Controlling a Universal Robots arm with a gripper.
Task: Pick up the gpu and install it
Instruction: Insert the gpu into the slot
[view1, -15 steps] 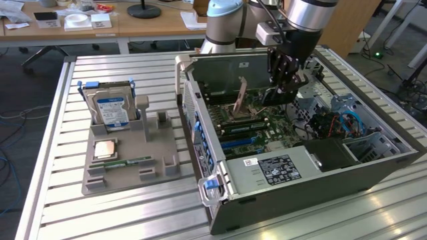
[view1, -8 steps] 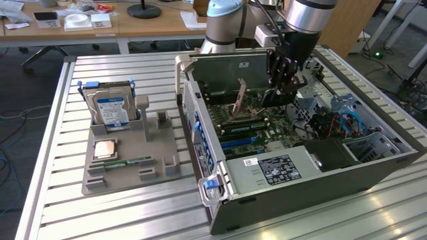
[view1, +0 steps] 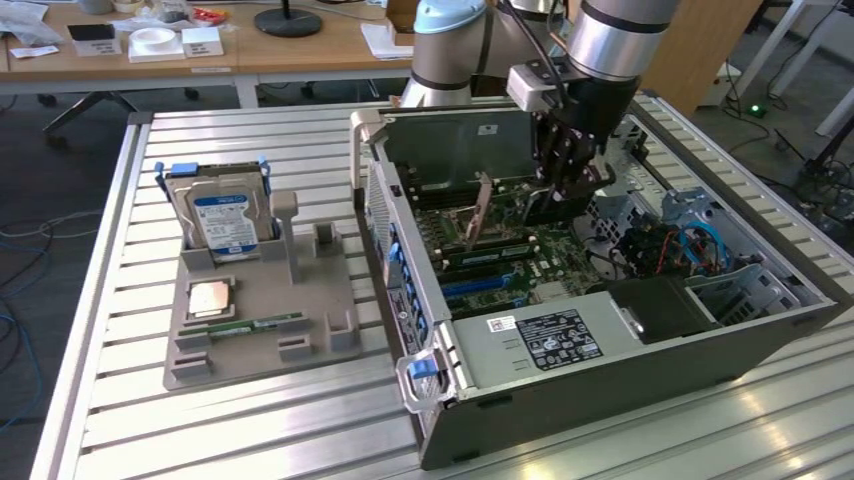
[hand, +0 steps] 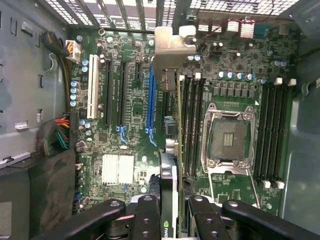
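Case: we see one open computer case (view1: 601, 340) on the slatted table (view1: 267, 420), closest to us.
Tray: one gray tray (view1: 254, 350) sits on the exterior view's left. It holds one memory stick (view1: 260, 325), one coppery chip (view1: 214, 298) and one hard drive (view1: 224, 222) standing up.
Gripper: one gripper (view1: 574, 175) is down inside the case. Its two fingers (hand: 145, 212) squeeze the gpu tight.
Gpu: one gpu (hand: 170, 180) is held on its edge over the green board (hand: 120, 145), just beside one long blue slot (hand: 150, 95). We cannot tell if it touches.
Around it: one white slot (hand: 92, 100), one empty chip socket (hand: 227, 137) and one bunch of wires (hand: 57, 135).
Far back: one wooden desk (view1: 267, 50).
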